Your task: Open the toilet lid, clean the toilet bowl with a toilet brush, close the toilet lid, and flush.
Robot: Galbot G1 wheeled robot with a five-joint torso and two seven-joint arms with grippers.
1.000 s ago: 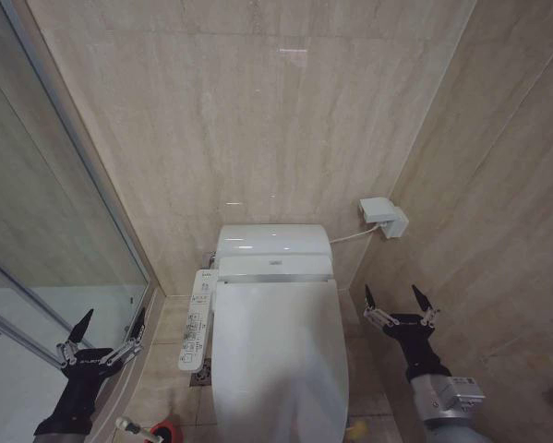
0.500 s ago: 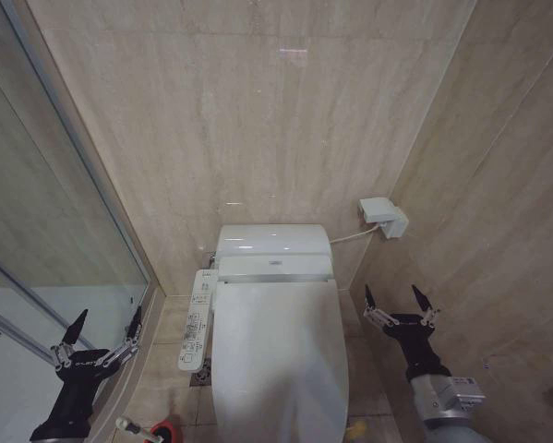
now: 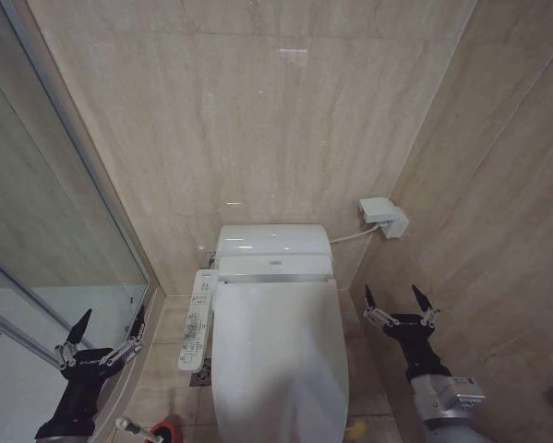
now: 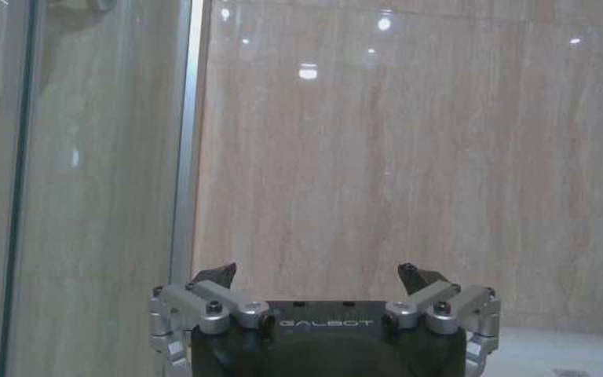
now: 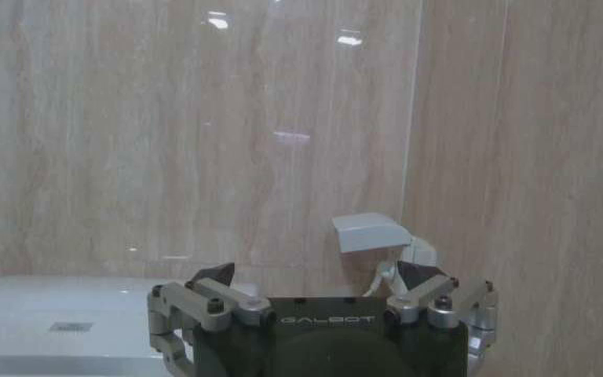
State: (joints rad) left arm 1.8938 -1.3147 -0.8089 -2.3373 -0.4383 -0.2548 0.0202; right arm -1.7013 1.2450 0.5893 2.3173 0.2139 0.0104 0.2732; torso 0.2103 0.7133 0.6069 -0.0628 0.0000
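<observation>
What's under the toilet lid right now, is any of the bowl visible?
No. The toilet lid is shut flat, so the seat and bowl beneath it are covered. The left gripper and right gripper hang open on either side, touching nothing.

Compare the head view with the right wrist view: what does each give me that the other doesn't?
Head view alone: the closed toilet lid, the side control panel, the toilet brush in its red holder on the floor at left, the shower glass, and the left gripper, open beside that glass.

Right wrist view alone: a close look at the corner where the two walls meet.

Both: the right gripper, open to the right of the toilet, the white wall box with its cable, and the tank top.
</observation>
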